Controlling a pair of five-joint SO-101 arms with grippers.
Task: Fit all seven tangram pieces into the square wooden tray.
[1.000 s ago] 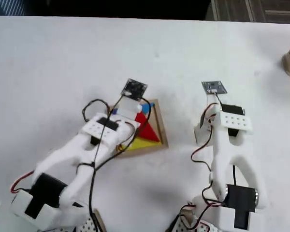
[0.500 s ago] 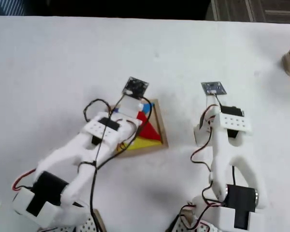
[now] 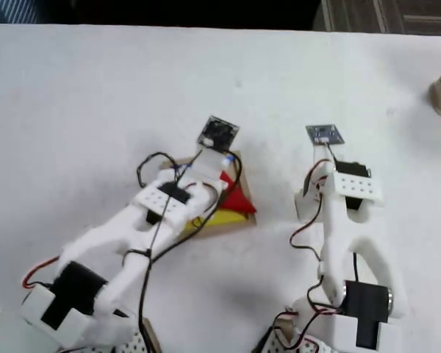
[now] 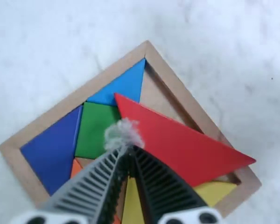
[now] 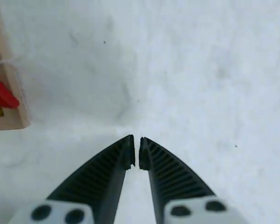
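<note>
Left gripper (image 4: pixel 126 150): jaws pressed together on nothing, tip at the edge of the red triangle (image 4: pixel 177 140). Red lies askew across the tray (image 4: pixel 177 86), one corner riding over the rim, with a bare gap open beside the light-blue piece (image 4: pixel 123 86). I judge the step to be nudging red into that gap. I would push low and slowly, turning it until it drops flat, without disturbing the green square (image 4: pixel 95 130). Right gripper (image 5: pixel 136 151): jaws together, over bare table (image 5: pixel 200 70) near the tray's corner.

Orange piece (image 4: pixel 75 168) mostly behind pincer (image 4: pixel 129 149)
</note>
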